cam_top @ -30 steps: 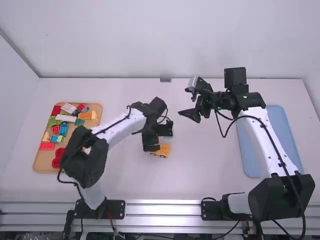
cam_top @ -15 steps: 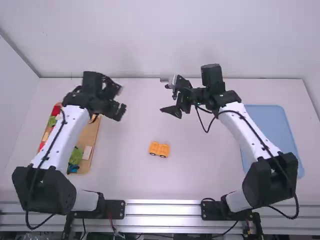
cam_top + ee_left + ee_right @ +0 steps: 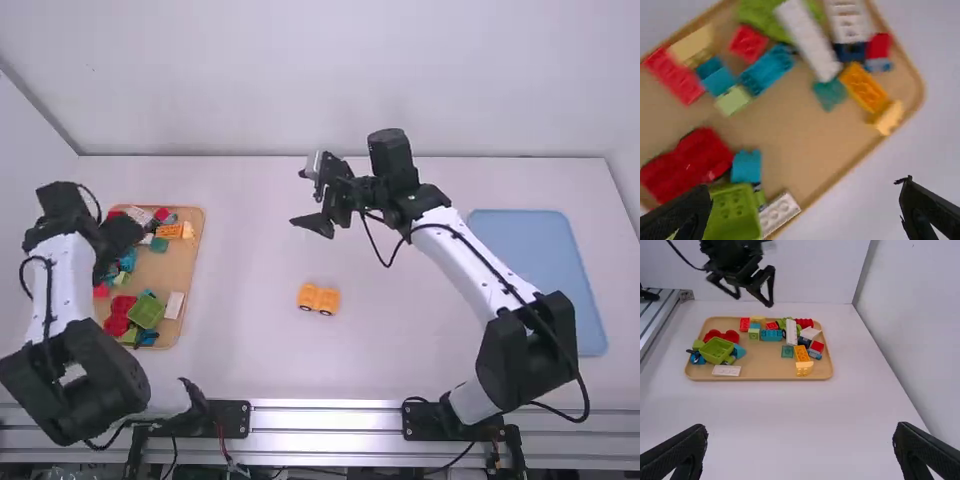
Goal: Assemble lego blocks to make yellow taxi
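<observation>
Black left gripper (image 3: 120, 245), fingers apart, near tan tray (image 3: 178, 262) of blocks | right gripper (image 3: 312, 215), fingers apart, above white table (image 3: 400, 350) | left wrist view: studs inside green box-shaped block (image 3: 732, 212) | high view: orange wheeled block vehicle (image 3: 319, 298) on table between arms; blue tray (image 3: 560, 290) table's right side

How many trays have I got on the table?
2: the tan tray at the left, with loose blocks in it, and the blue tray at the right.
</observation>
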Available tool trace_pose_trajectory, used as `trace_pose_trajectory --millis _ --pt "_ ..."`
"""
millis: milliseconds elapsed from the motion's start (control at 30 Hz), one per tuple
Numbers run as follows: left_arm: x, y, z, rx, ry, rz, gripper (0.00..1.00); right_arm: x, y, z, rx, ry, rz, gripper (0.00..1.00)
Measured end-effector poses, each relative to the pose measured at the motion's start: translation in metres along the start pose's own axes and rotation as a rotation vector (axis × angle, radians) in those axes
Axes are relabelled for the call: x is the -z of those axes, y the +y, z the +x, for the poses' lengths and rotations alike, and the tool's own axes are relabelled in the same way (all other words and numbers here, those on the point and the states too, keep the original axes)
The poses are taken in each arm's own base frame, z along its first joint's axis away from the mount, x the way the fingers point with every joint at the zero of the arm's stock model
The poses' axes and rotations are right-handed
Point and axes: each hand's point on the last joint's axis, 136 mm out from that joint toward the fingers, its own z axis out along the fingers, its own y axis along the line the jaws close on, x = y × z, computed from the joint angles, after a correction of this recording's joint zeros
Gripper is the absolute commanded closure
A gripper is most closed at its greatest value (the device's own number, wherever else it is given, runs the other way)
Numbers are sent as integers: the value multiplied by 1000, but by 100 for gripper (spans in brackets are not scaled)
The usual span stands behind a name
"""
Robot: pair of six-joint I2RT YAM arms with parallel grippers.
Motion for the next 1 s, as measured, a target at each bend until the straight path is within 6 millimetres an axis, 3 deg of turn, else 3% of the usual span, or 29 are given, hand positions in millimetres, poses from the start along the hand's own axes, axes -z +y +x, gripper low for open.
trace_pose_trajectory --millis 67,167,433,533,700,1000 --pt "-3 30 3 187 25 -55 1 -2 1 -1 2 -1 2 1" --pt "-3 55 7 339 48 -97 1 -3 1 -2 5 -3 3 1" --pt "2 89 -5 397 18 -138 1 -3 -1 -5 4 -9 9 1" --pt "9 96 -10 392 21 -150 1 -3 -1 -5 6 -9 9 1" --pt "21 96 -45 332 21 -162 1 -1 -3 -4 11 -9 15 1" --pt "-5 83 -93 157 147 -180 1 11 -18 3 -2 -2 56 1"
